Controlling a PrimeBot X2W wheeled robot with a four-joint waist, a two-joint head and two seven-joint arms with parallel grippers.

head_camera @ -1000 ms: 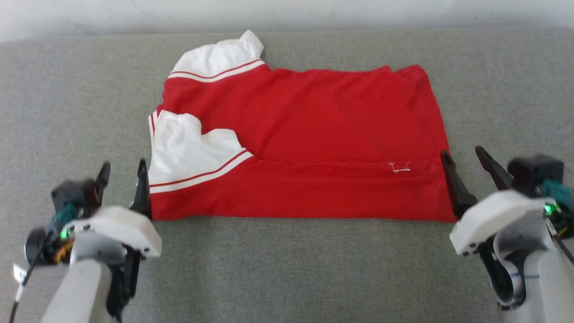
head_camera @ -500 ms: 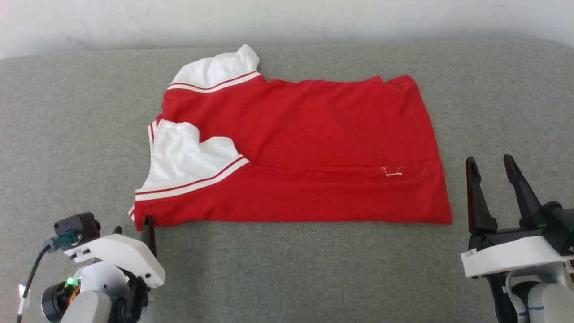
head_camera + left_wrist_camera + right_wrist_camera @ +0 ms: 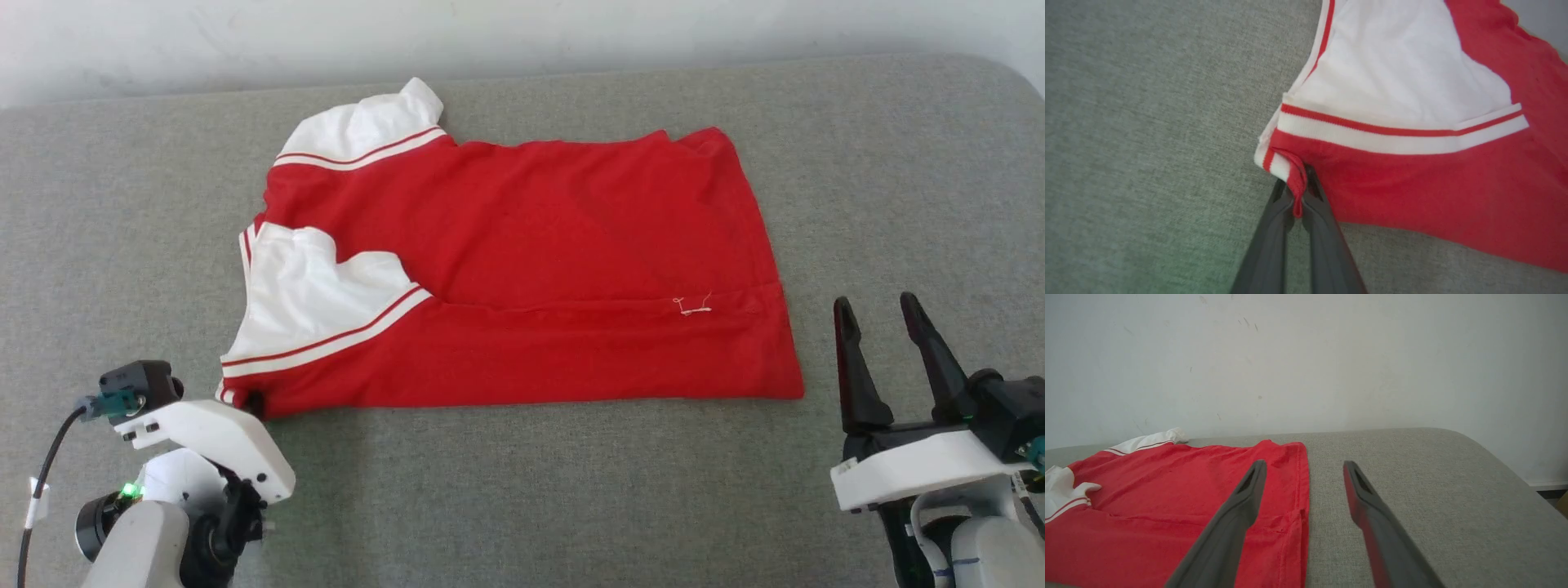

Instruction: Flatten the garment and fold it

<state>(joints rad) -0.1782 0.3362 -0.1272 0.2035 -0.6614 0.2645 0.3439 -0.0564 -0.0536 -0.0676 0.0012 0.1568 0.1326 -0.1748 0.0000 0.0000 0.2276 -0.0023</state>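
Left wrist view: left claw (image 3: 1295, 192) just clamped the seven-o'clock corner of the red white-sleeved jersey (image 3: 1433, 196) for folding; right claw (image 3: 874, 305) wide.

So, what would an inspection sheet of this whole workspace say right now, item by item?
Surface: grey fabric surface, flat, with a rounded far right corner.
Job's things: the garment, red with white sleeves, lies spread out with a crease running along its near part; a loose white thread sits on it.
Clutter: nothing seen.
Grippers: left gripper shut on the garment's near left corner; right gripper open, beside the garment's right edge, holding nothing.
Cables: a black cable loops by the left wrist, off the garment.
Surroundings: plain pale wall behind the surface.
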